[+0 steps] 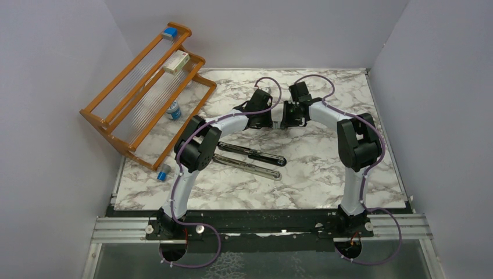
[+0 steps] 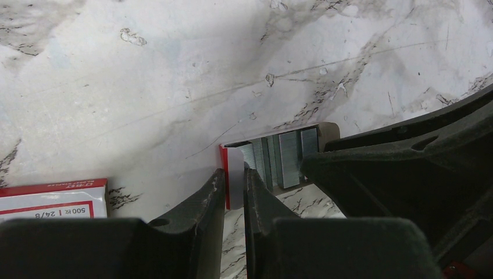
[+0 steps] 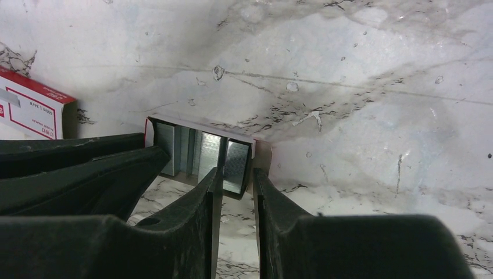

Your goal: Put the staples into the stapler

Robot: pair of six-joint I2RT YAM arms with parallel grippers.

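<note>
Robot lab test cell.
Plain pale walls (image 1: 261, 29) box in a marble-patterned counter (image 1: 325, 180). A cabled left arm (image 1: 197, 145) and right arm (image 1: 357, 145) rise from an aluminium rail (image 1: 401, 225) at the frame's bottom. A wooden rack (image 1: 139, 93) stands upper left.

We note staples (image 3: 209, 152) as bright bare metal in a matt cardboard tray (image 3: 263, 157); table (image 1: 325, 168) smooth marble-look, slight sheen; stapler (image 1: 251, 153) glossy black, chrome rail; left tool (image 2: 234, 173) matt black plastic, scuffed; rack (image 1: 145, 87) varnished wood, ribbed clear plastic shelves.
</note>
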